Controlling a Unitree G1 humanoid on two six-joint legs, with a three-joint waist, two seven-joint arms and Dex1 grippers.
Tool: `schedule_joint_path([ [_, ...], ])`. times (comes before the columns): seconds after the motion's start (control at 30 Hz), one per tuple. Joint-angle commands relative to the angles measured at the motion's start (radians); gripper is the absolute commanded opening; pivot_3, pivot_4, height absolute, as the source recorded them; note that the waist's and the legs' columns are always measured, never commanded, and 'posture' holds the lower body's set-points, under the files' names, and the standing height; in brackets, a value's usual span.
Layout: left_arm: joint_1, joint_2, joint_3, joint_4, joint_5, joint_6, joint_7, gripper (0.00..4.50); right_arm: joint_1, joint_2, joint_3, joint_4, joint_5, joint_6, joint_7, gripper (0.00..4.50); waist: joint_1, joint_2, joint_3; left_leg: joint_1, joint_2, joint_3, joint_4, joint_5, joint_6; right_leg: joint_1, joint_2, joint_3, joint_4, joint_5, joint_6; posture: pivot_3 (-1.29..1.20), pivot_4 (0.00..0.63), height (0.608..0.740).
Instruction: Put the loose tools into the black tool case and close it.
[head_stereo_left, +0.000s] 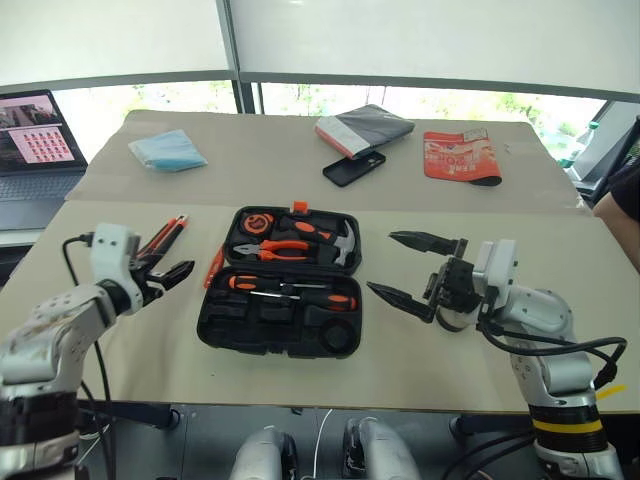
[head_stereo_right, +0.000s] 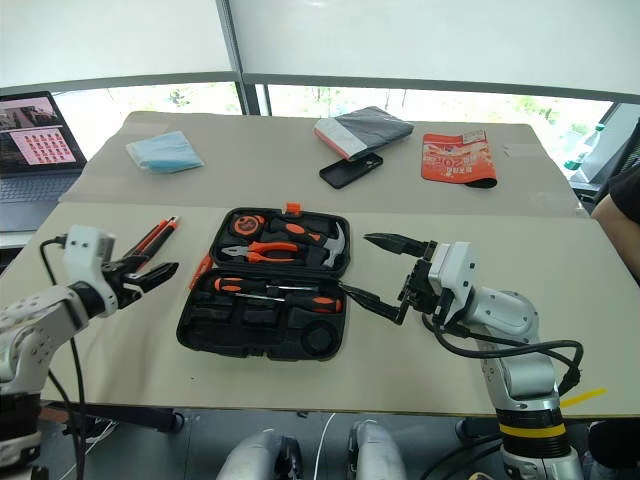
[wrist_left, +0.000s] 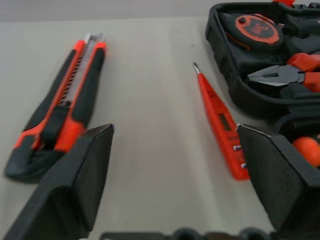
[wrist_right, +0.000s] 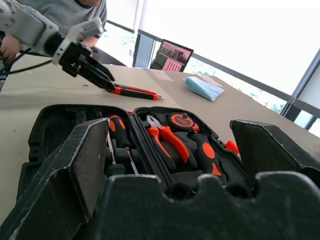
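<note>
The black tool case (head_stereo_left: 208, 322) lies open mid-table. Its far half holds a tape measure, pliers and a hammer. Two orange-and-black screwdrivers (head_stereo_left: 292, 290) lie in the near half. The orange-and-black utility knife (head_stereo_left: 165, 236) rests on the table left of the case. A thin orange screwdriver (wrist_left: 220, 117) lies right against the case's left side. My left gripper (head_stereo_left: 175, 270) hovers open just in front of the knife's near end, with nothing between its fingers (wrist_left: 75, 180). My right gripper (head_stereo_left: 380, 262) stands open and empty off the case's right side, pointing at it.
On the far table lie a black phone (head_stereo_left: 354, 168), a grey-and-red pouch (head_stereo_left: 365, 130), a red packet (head_stereo_left: 458, 157) and a blue pack (head_stereo_left: 167, 150). A laptop (head_stereo_left: 35, 150) stands at the far left. A person's arm (head_stereo_left: 622, 205) shows at the right edge.
</note>
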Motion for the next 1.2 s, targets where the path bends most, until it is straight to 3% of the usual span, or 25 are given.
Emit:
schedule_joint_path([
  [0.03, -0.101, -0.014, -0.042, 0.059, 0.033, 0.045, 0.027, 3.45, 0.005, -0.016, -0.01, -0.052, 0.025, 0.011, -0.017, 4.5, 0.001, -0.001, 0.001, 0.0, 0.0, 0.0, 0.0, 0.0, 0.0, 0.0, 0.0, 0.0, 0.0, 0.0, 0.0, 0.0, 0.15, 0.74],
  [0.3, -0.24, -0.085, -0.154, 0.196, 0.099, 0.06, 0.025, 3.45, 0.008, -0.017, 0.011, -0.093, 0.038, 0.045, -0.045, 4.5, 0.001, -0.002, 0.001, 0.001, 0.0, 0.0, 0.002, 0.001, -0.002, 0.0, 0.0, 0.001, 0.002, 0.0, 0.0, 0.0, 0.15, 0.74],
  [0.57, -0.276, -0.123, -0.212, 0.253, 0.173, 0.095, 0.044, 3.45, -0.033, -0.053, 0.026, -0.16, 0.085, 0.109, -0.025, 4.5, 0.006, -0.002, 0.001, 0.001, 0.0, 0.0, 0.002, 0.004, 0.002, 0.001, 0.0, 0.001, 0.002, 0.0, 0.0, 0.0, 0.15, 0.74],
  [0.87, -0.352, -0.172, -0.248, 0.385, 0.217, 0.108, 0.008, 3.45, -0.17, -0.081, 0.073, -0.146, 0.134, 0.197, 0.016, 4.5, 0.02, -0.002, 0.001, 0.002, -0.001, -0.002, 0.003, 0.007, 0.008, 0.002, -0.003, 0.0, 0.003, 0.0, 0.0, 0.0, 0.15, 0.74],
  [1.07, -0.412, -0.211, -0.27, 0.516, 0.255, 0.062, -0.025, 3.45, -0.357, -0.089, 0.137, 0.0, 0.107, 0.233, 0.099, 4.5, 0.022, -0.001, 0.001, 0.003, -0.003, -0.003, 0.003, 0.007, 0.009, 0.003, -0.011, -0.002, 0.005, 0.002, 0.002, 0.0, 0.15, 0.74],
  [1.2, -0.422, -0.227, -0.29, 0.583, 0.29, 0.032, -0.048, 3.45, -0.405, -0.082, 0.154, 0.037, 0.1, 0.227, 0.123, 4.5, 0.037, 0.0, -0.001, 0.003, -0.004, -0.005, 0.003, 0.006, 0.013, 0.004, -0.013, -0.003, 0.006, 0.002, 0.002, 0.0, 0.15, 0.74],
])
